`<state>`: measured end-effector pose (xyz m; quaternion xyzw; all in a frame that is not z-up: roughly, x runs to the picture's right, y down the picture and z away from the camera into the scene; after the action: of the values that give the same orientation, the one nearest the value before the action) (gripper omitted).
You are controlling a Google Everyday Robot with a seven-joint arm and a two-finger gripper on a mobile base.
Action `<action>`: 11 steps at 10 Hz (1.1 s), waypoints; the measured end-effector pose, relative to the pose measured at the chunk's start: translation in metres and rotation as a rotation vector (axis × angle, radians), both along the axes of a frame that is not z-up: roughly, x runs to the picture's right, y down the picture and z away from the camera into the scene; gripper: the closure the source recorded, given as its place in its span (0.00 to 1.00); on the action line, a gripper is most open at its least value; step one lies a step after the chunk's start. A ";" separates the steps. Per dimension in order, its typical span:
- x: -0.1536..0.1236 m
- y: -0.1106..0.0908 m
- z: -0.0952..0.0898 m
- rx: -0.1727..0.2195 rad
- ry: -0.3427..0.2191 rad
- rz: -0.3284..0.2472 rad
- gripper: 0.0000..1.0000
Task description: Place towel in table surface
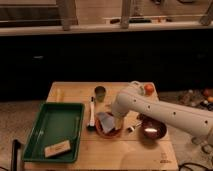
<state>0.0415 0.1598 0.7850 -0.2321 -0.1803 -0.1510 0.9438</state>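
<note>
A grey-blue towel [106, 121] lies crumpled in a small reddish-brown bowl [107, 131] near the middle of the wooden table [75, 91]. My white arm reaches in from the right, and my gripper [118, 121] hangs at the bowl's right side, right next to the towel. Whether it touches the towel is hidden by the arm.
A green tray [52, 129] at the left holds a tan block [57, 148]. A white-handled brush [91, 114] lies beside the tray. A small dark cup [100, 92] stands at the back. A shiny brown bowl [152, 131] sits at the right, an orange object [148, 88] behind the arm.
</note>
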 end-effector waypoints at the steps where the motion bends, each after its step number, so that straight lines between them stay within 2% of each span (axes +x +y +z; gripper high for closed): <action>1: -0.003 0.005 0.003 0.001 -0.010 -0.003 0.20; 5: -0.010 0.018 0.014 -0.009 -0.030 -0.008 0.20; 9: -0.019 0.024 0.022 -0.018 -0.054 -0.015 0.21; 10: -0.020 0.025 0.023 -0.020 -0.058 -0.014 0.27; 11: -0.022 0.028 0.026 -0.024 -0.065 -0.013 0.39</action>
<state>0.0195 0.1873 0.8109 -0.2394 -0.2110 -0.1624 0.9337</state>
